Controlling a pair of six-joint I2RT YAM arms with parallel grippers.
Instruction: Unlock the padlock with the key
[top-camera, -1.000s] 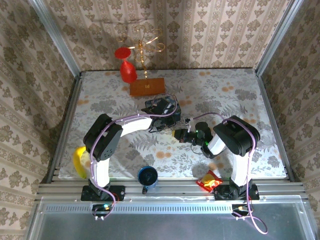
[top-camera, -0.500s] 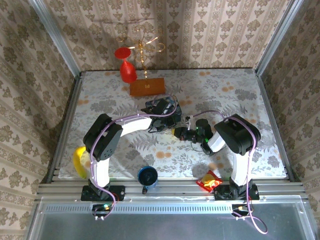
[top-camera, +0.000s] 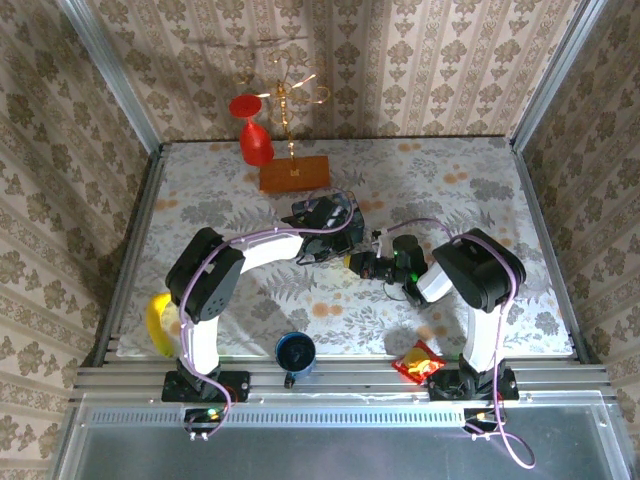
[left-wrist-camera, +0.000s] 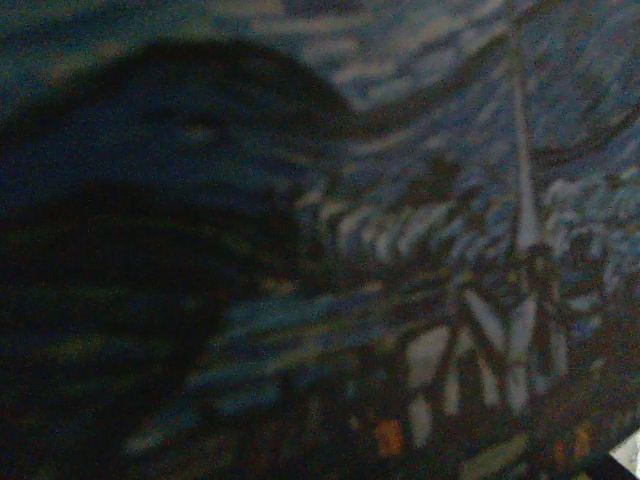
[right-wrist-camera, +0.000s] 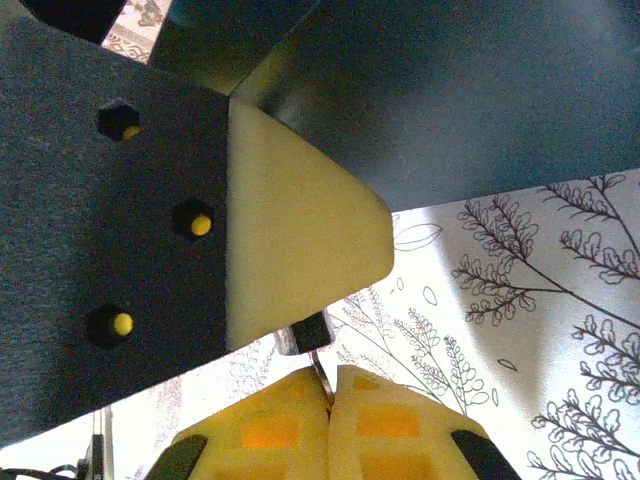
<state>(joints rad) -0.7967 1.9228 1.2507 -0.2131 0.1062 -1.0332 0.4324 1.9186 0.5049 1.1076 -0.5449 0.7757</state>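
Top external: the right gripper (top-camera: 356, 264) has crept a touch closer to the left gripper (top-camera: 325, 222) over the last second, and the left arm hasn't budged.

Right wrist cam tells the story. The yellow pads (right-wrist-camera: 270, 430) are squeezed tight on the key (right-wrist-camera: 318, 362), with just a thin silvery sliver poking out. Its tip is right at the tiny dark padlock (right-wrist-camera: 310, 333), which sits just under the left finger pad (right-wrist-camera: 300, 240) beside the starry-night tin (right-wrist-camera: 480, 100). That pad seems to lie against the tin, but the other finger is hidden, so I can't tell if the left one is really gripping. My read: the key is lining up with or entering the keyhole, turn not done yet.
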